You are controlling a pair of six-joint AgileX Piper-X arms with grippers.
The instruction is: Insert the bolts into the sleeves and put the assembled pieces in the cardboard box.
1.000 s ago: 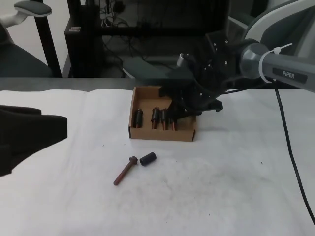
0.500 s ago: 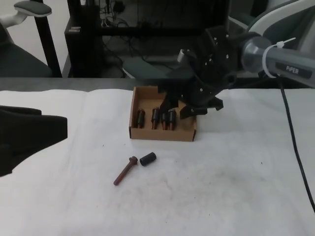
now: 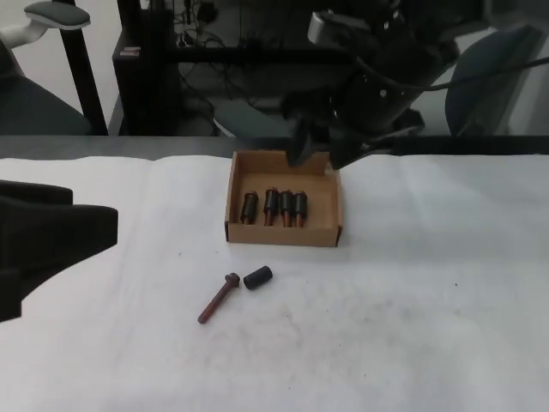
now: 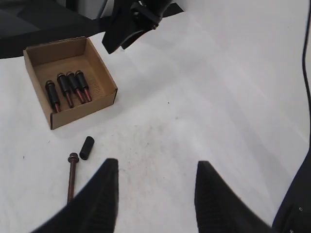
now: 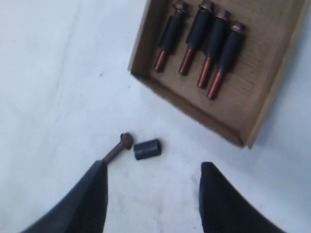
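Right claw (image 5: 153, 199) hangs above the cardboard box (image 3: 283, 233), over its far rim, fingers spread wide and nothing between them. Down in the box, four assembled pieces (image 5: 199, 30) lie side by side against the floor of the carton, each a black sleeve with a coppery bolt shank poking out one end and a head at the other, with bare cardboard on one side of the row. The box walls stand low and plain brown, its top open. On the near side of the box, apart from its front wall, a loose bolt (image 3: 218, 298) lies flat, long and reddish-brown, and a short black loose sleeve (image 3: 257, 277) sits just beside its head. Left claw (image 4: 155, 194) hovers well away from the box, out past that bolt, fingers parted and empty. To left and right of the box the white-covered bench (image 3: 412, 326) runs wide and bare, plenty of room either side.
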